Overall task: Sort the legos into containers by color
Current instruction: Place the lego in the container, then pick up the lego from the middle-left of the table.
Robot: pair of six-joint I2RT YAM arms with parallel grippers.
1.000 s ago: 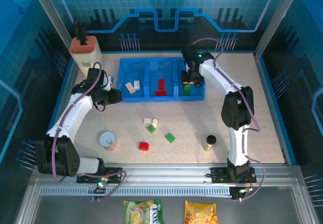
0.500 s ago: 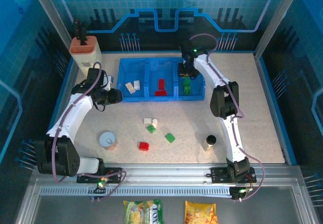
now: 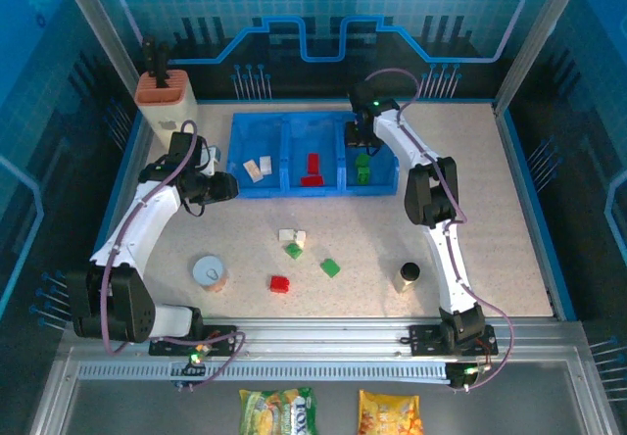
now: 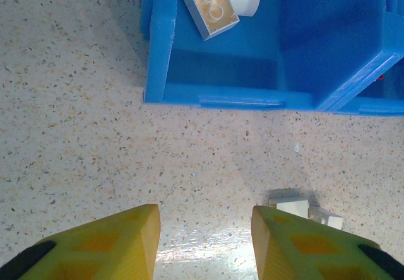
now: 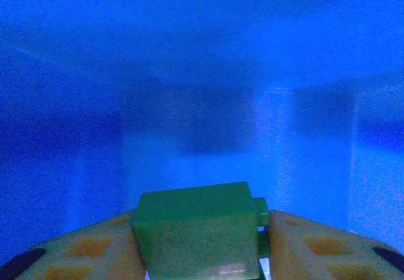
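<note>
The blue tray (image 3: 284, 151) has three compartments side by side: white legos (image 3: 257, 168) on the left, red legos (image 3: 313, 169) in the middle, green on the right. My right gripper (image 3: 361, 144) hangs over the right compartment, part open around a green lego (image 5: 199, 229) that sits between its yellow fingers (image 5: 88, 255). My left gripper (image 3: 227, 188) is open and empty just off the tray's front left corner (image 4: 214, 95). Two white legos lie beside its right finger. Loose on the table are the two white legos (image 3: 291, 234), two green legos (image 3: 293, 250) (image 3: 330, 267) and a red lego (image 3: 280, 283).
A round tin can (image 3: 209, 271) stands at the front left and a dark-capped bottle (image 3: 408, 276) at the front right. A beige block with an orange top (image 3: 165, 97) stands at the back left. Blue walls ring the table.
The right arm has folded inward and its gripper has shifted slightly back over the right compartment, the green lego still between its fingers. The left arm has not moved.
</note>
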